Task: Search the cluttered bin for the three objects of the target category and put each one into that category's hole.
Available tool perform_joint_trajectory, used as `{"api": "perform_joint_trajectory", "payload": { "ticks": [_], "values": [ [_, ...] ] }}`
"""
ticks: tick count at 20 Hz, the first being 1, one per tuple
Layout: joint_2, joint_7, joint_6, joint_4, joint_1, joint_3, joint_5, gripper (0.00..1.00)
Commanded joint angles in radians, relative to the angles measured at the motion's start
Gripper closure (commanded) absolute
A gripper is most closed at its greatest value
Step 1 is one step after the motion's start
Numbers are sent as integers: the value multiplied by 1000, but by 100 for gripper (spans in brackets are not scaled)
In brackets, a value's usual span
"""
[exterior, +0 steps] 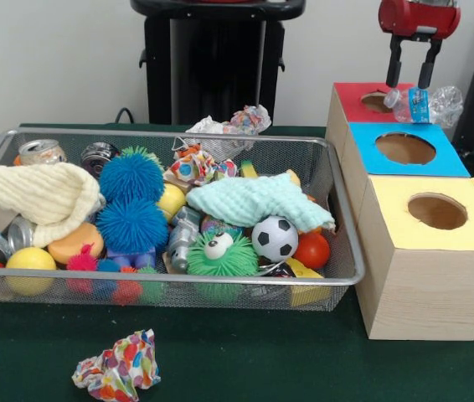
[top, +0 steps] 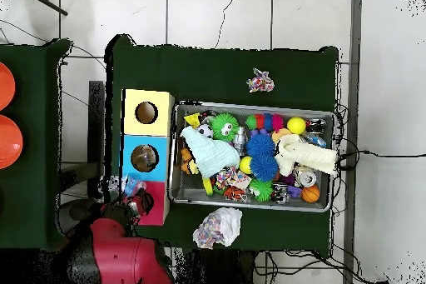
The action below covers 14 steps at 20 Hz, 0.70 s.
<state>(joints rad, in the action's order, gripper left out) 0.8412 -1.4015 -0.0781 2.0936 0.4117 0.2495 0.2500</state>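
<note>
A crushed clear plastic bottle (exterior: 425, 105) with a blue label lies across the right side of the red-topped box (exterior: 356, 100), beside its hole and overhanging the edge. My gripper (exterior: 409, 82) hangs directly over it, open, black fingers (exterior: 394, 63) spread with their tips at the bottle's top. In the overhead view the gripper (top: 137, 201) and the bottle (top: 126, 186) show at the red box (top: 156, 212). The wire bin (exterior: 337, 180) holds several balls, cloths, spiky toys and cans (exterior: 40, 152).
A blue-topped box (exterior: 369, 155) and a yellow-topped box (exterior: 388, 205) stand in a row in front of the red one, each with a round hole. One crumpled colourful paper wad (exterior: 117, 370) lies on the green table before the bin; another (exterior: 233, 124) lies behind it.
</note>
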Motion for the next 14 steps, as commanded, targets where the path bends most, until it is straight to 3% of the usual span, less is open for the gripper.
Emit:
{"api": "perform_joint_trajectory", "payload": {
  "ticks": [1, 14],
  "values": [
    [-11, -200, 3, 34, -27, -61, -28, 0],
    [31, -188, -78, 32, -30, -64, -18, 0]
  ]
}}
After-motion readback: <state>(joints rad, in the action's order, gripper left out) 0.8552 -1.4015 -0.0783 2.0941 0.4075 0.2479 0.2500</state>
